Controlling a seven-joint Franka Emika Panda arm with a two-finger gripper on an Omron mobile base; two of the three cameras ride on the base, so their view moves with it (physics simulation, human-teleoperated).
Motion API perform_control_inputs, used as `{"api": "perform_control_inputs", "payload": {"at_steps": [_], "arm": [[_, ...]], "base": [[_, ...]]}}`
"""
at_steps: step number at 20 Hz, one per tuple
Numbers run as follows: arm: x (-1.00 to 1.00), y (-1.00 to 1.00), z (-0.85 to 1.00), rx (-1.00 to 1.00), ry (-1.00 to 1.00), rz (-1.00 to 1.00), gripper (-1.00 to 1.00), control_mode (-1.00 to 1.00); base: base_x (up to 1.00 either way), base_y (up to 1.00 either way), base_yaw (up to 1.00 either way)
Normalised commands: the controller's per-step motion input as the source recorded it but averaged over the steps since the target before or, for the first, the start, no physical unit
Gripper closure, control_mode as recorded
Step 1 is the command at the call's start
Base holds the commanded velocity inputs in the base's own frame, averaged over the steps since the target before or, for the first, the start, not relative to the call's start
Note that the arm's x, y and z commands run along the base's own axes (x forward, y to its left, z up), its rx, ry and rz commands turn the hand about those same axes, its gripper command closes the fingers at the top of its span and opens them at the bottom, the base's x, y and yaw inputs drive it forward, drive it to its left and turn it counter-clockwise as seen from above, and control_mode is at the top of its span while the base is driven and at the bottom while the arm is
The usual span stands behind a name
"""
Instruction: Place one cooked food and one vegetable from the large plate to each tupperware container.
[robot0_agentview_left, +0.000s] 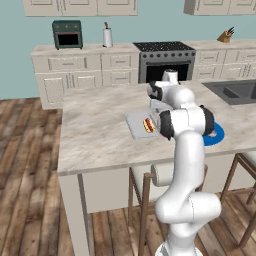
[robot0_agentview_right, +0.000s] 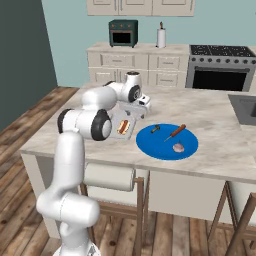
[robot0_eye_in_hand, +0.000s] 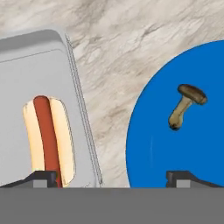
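The gripper (robot0_eye_in_hand: 112, 177) hangs wide open and empty; the arm hides part of the tupperware container (robot0_agentview_left: 136, 125) (hot dog (robot0_agentview_left: 148, 124) inside) and large plate (robot0_agentview_left: 217, 136).

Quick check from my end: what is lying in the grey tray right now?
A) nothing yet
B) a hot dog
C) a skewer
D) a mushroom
B: the hot dog lies in the tray, sausage in its bun, while the mushroom is on the blue plate beside it, across a strip of counter.
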Motion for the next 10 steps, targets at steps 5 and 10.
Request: {"api": "perform_control_inputs", "payload": {"at_steps": [5,10], "arm": [[-0.22,-0.83,0.02,-0.01,-0.13,-0.30,-1.00,-1.00],[-0.14,-0.53,-0.12,0.00,0.05,-0.21,-1.00,-1.00]], "base": [[0.00,0.00,0.00],[0.00,0.00,0.00]]}}
